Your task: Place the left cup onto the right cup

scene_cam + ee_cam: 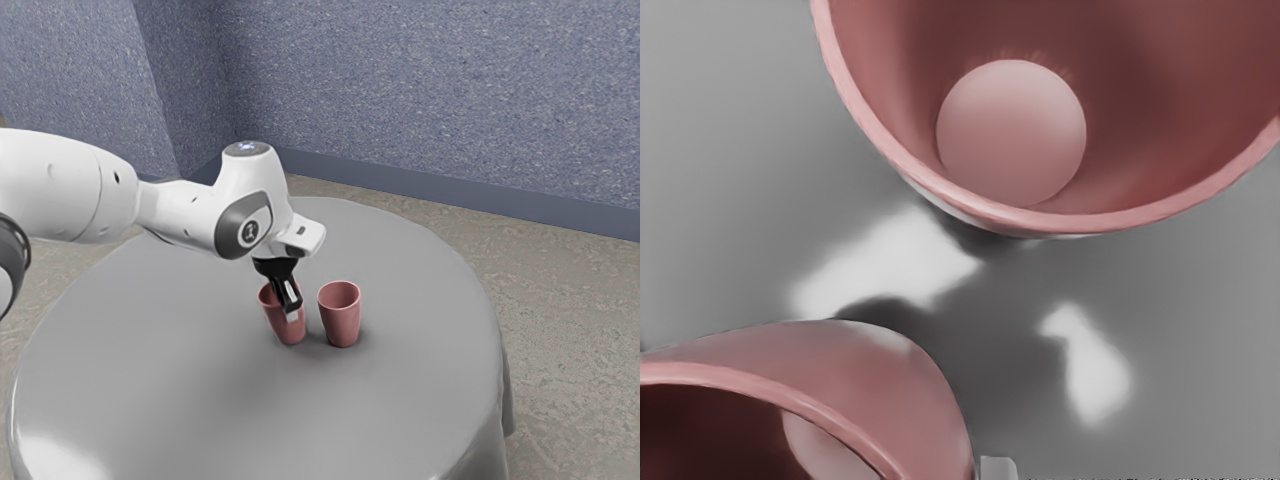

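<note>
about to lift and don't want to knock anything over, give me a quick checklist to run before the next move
1. Hand down at the rim of the left cup: ok.
2. Firm hold on the left cup: cannot tell.
3. Left cup upright: not ok, it seems to lean a little away from the right cup.
4. Right cup upright, mouth up, nothing inside: ok, the wrist view shows its bare bottom.
5. Gap between the two cups: ok, they stand apart on the table.
</note>
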`<action>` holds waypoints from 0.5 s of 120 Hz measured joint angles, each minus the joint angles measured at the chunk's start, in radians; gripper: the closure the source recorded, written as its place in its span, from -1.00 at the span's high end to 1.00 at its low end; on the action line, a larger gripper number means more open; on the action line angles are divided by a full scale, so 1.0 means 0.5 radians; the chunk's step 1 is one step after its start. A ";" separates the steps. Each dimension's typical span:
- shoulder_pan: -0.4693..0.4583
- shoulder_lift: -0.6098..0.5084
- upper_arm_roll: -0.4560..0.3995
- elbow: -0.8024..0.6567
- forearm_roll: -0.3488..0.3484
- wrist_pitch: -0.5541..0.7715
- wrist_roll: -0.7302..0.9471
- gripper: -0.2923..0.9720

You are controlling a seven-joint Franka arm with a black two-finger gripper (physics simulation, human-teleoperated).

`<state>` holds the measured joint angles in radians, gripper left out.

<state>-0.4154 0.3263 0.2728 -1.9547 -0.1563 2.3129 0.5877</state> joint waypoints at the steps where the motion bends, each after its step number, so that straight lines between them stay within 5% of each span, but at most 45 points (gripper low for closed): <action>1: 0.000 -0.001 0.000 0.000 0.001 0.000 0.000 -0.70; 33: -0.001 -0.056 0.006 0.001 0.063 -0.051 -0.012 -0.70; 60: -0.001 -0.199 0.010 0.033 0.249 -0.175 -0.071 -0.70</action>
<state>-0.4159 0.2268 0.2776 -1.9384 -0.0315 2.2254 0.5522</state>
